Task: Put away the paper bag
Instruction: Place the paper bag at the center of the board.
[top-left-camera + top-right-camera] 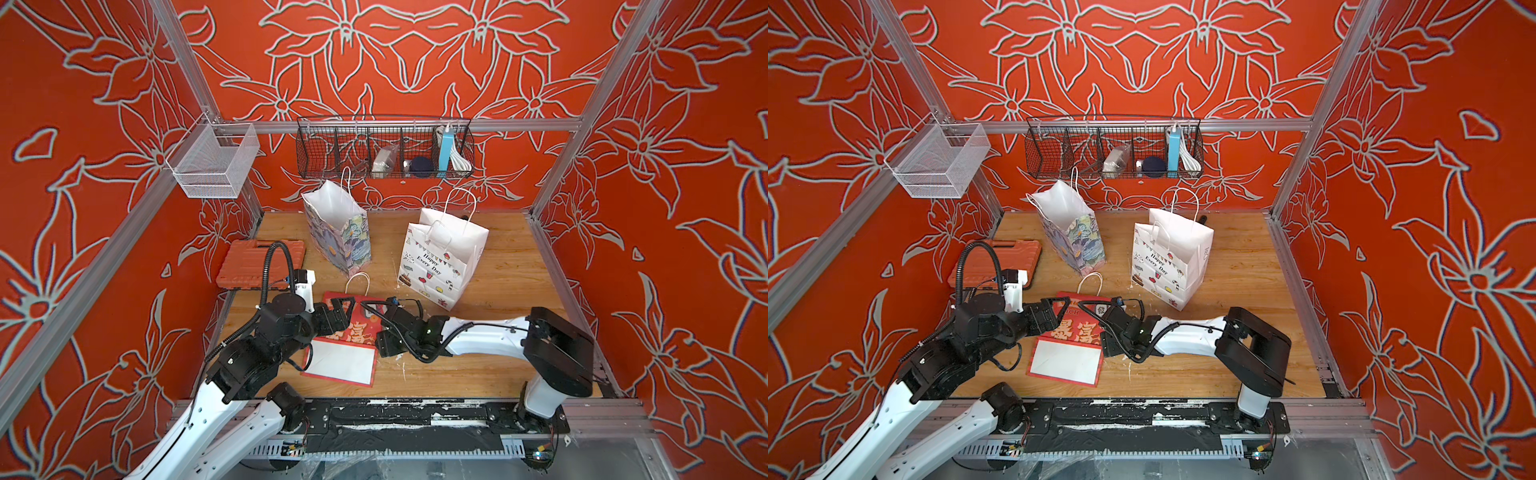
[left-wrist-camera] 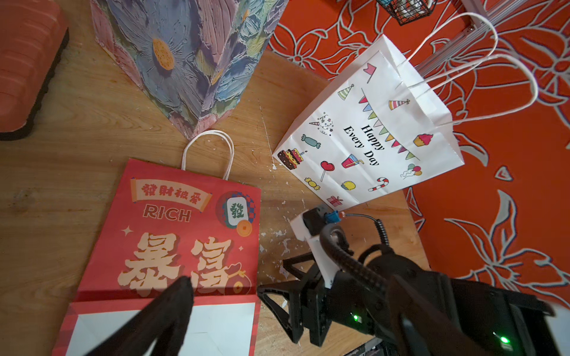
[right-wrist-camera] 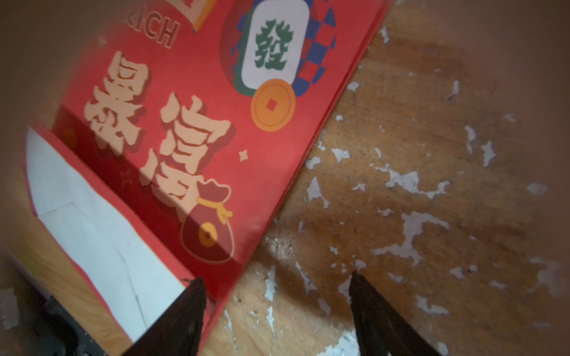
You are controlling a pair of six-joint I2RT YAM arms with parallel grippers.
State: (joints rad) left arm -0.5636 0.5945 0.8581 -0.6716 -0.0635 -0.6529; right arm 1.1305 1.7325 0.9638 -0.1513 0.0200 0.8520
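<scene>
The red paper bag (image 1: 343,361) lies flat on the wooden counter (image 1: 498,282), near the front. Everything here is placed from that bag.

Far to its left sits an orange case (image 1: 259,264), hard plastic with ridges. The left tool (image 1: 344,316) hangs over the bag's left side. Its two black fingers are spread wide, with nothing between them.

The red bag is thin, smooth paper with gold letters. Its white bottom flap is folded up flat, and its white string handle (image 2: 207,154) loops out at the far end. Behind the bag stands a flower bag (image 1: 340,237), tall and open, painted with blue petals.

The right tool (image 3: 276,277) is at the bag's right edge. Its fingers are apart too, one over the red paper and one over the chipped wood. It holds nothing.

Behind and to the right of the bag stands a white party bag (image 1: 440,262) with little pictures.

The bag looks folded, so I think picking it up comes next. A tool must pinch an edge or the handle, since flat paper is hard to grab. I can't tell where it goes.
</scene>
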